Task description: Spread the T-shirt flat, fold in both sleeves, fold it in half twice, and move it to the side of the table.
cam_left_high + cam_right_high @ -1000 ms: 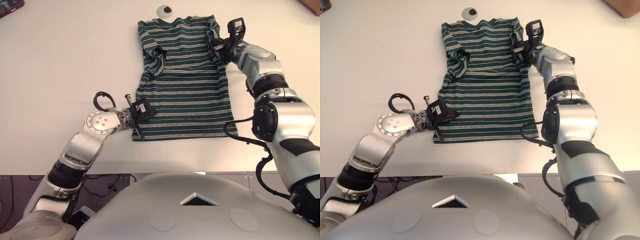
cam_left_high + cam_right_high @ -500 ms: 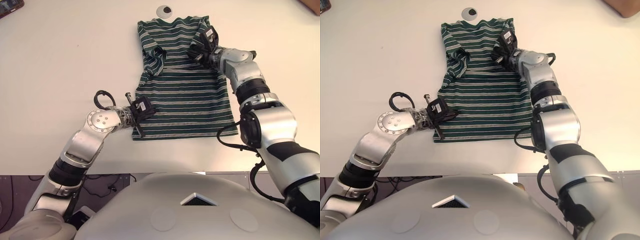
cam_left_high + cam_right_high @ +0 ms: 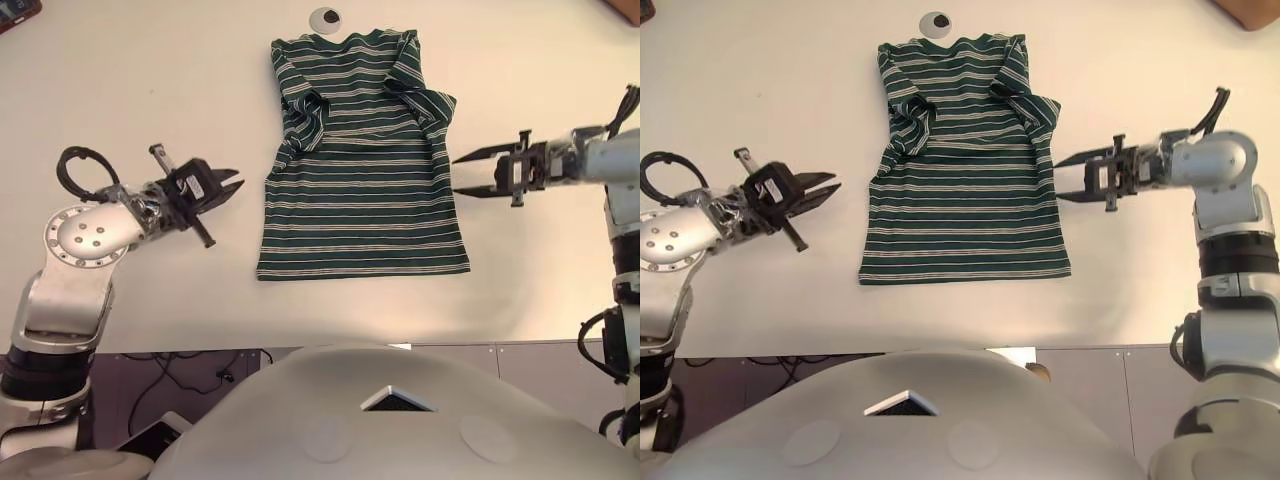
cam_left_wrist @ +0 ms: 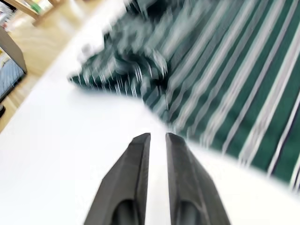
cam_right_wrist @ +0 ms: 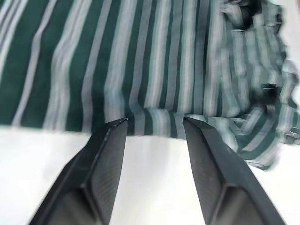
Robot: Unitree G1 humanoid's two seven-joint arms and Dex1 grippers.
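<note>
Lying on the table [image 3: 120, 80], collar far, the shirt [image 3: 360, 200] ran lengthwise between both empty grippers: right gripper [image 3: 455, 175], wide open, just beside its edge; left gripper [image 3: 236, 180], barely parted, farther off.

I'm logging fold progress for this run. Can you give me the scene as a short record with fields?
Garment: green T-shirt with white stripes, lying flat on the white table, collar away from the robot
Sleeves: left sleeve and right sleeve folded in onto the body
Half folds: not yet done
Left end effector: over bare table to the shirt's left, apart from it, fingers narrowly parted, empty
Right end effector: to the shirt's right, apart from it, wide open, empty
Other: small round white disc with dark centre, just beyond the collar
</note>
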